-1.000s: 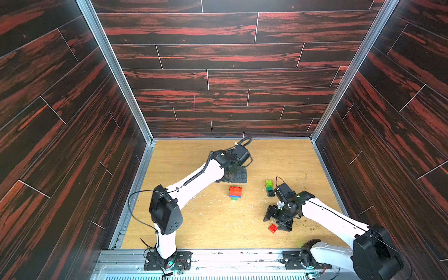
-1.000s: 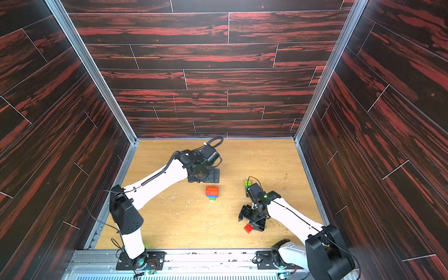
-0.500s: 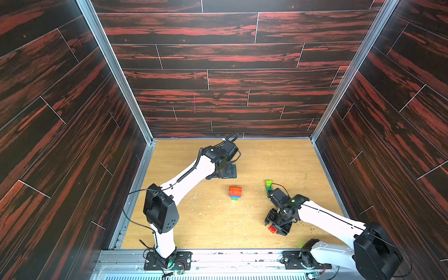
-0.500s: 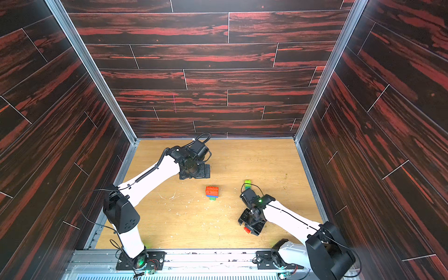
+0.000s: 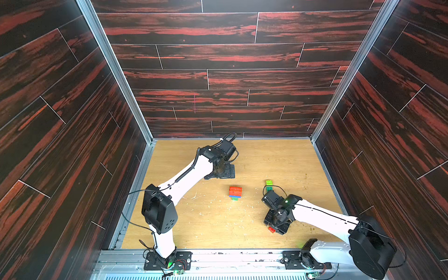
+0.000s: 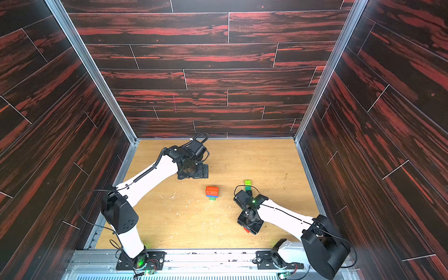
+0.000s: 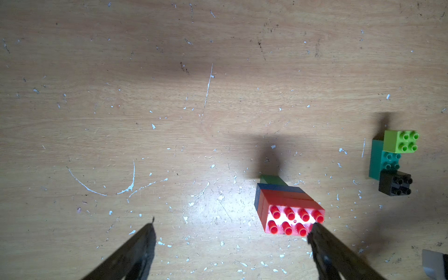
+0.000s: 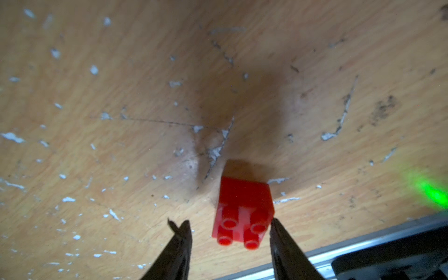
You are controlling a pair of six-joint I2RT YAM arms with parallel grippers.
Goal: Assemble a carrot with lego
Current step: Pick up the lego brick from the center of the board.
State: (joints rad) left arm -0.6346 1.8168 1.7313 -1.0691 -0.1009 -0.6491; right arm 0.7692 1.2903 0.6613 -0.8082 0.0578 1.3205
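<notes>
Down by the metal front rail (image 8: 363,246), the right gripper (image 8: 226,224) straddles a small red square plastic brick (image 8: 244,201) — jaws apart, not pinching yet. Left gripper (image 7: 231,225) gapes wide, empty. Red-blue-green brick stack (image 7: 286,201) and lime-teal-black brick piece (image 7: 388,160) sit apart, unjoined — roughly halfway, I'd guess.

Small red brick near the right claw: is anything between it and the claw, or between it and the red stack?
Nothing visible. The right gripper has its jaws either side of the small red brick, nothing between. From there to the red stack, in a top view, only bare table shows.
</notes>
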